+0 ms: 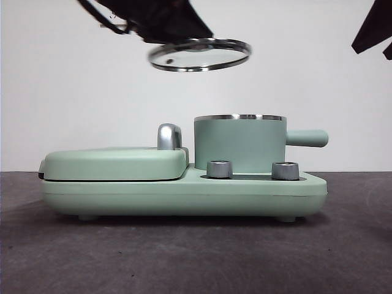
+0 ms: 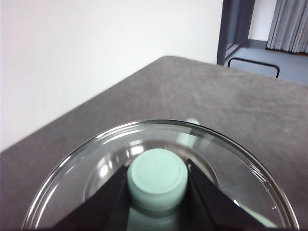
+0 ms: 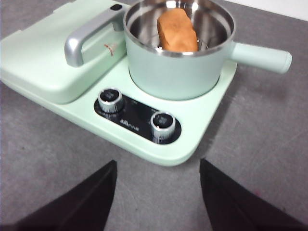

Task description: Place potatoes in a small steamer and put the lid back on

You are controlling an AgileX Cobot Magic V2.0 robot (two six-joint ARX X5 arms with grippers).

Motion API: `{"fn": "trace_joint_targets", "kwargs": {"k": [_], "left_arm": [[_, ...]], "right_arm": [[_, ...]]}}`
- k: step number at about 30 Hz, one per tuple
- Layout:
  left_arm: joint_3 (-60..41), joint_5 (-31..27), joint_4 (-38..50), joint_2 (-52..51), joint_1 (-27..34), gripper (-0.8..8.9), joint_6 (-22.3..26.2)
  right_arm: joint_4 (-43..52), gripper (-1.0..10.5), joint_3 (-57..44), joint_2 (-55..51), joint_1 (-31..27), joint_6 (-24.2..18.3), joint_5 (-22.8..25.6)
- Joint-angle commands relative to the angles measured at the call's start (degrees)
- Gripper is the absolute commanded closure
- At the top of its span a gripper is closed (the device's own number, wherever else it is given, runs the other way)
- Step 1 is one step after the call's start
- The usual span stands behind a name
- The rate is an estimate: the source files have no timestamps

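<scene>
In the front view the lid (image 1: 199,54) hangs in the air, tilted slightly, directly under the dark left gripper (image 1: 160,24) that comes down from the top edge; it is above and somewhat to the left of the small steamer (image 1: 239,143), well apart from its steel rim. The steamer sits on a green cooker base (image 1: 184,195), behind two steel dials (image 1: 220,169) and beside the closed grill plate (image 1: 113,163). In the left wrist view the left gripper's two black fingers (image 2: 207,195) press against either side of the lid's mint-green knob (image 2: 157,177), the glass disc spread out just beyond them. In the right wrist view the right gripper (image 3: 158,197) holds its fingers wide apart with nothing between them, over the grey table (image 3: 260,144); ahead of the fingertips, past the dials, the potato (image 3: 177,30) lies inside the uncovered steamer.
</scene>
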Motion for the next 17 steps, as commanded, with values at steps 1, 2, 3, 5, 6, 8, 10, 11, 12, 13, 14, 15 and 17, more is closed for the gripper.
{"fn": "trace_joint_targets", "kwargs": {"k": [1,2,3,5,6,8,10,11,12,13,14,15,17], "left_arm": [[6.7,0.9,1.7,5.2,-1.0,8.00,0.5],[8.7,1.0,1.7,7.1,-1.2,8.00,0.5],[10.0,1.0,1.8,8.3,-1.3,8.00,0.5],[13.0,1.0,2.0,11.4,-1.7,8.00,0.5],[13.9,1.0,2.0,12.3,-1.9,8.00,0.5],[16.1,1.0,2.1,14.8,-2.2,8.01,0.8],[17.4,1.0,2.1,16.7,-2.5,8.00,1.6],[18.0,1.0,2.1,17.6,-2.6,8.01,2.2],[18.1,1.0,2.4,18.2,-2.6,8.01,2.8],[18.1,1.0,2.7,18.7,-2.8,8.01,3.6],[18.1,1.0,2.9,19.3,-2.8,8.01,4.2],[18.1,1.0,3.1,19.7,-2.8,8.00,4.5],[18.1,1.0,3.1,20.6,-2.8,8.01,4.4]], "right_arm": [[-0.2,6.8,0.1,0.1,0.6,0.8,0.2],[-0.4,6.8,0.1,0.2,0.6,0.8,0.2],[-0.4,6.8,0.1,0.2,0.6,0.8,0.2],[-0.5,6.8,0.1,0.2,0.6,0.8,0.2],[-0.5,6.8,0.1,0.2,0.6,0.8,0.2],[-0.5,6.8,0.1,0.2,0.5,0.8,0.3],[-0.5,6.8,0.1,0.2,0.5,0.8,0.3],[-0.5,6.8,0.1,0.2,0.5,0.8,0.3],[-0.5,6.8,0.1,0.2,0.5,0.8,0.3],[-0.5,6.8,0.1,0.2,0.6,0.8,0.3],[-0.7,6.8,0.1,0.2,0.5,0.8,0.3],[-0.8,6.8,0.1,0.2,0.5,0.8,0.3],[-1.1,6.8,0.1,0.2,0.5,0.8,0.3]]}}
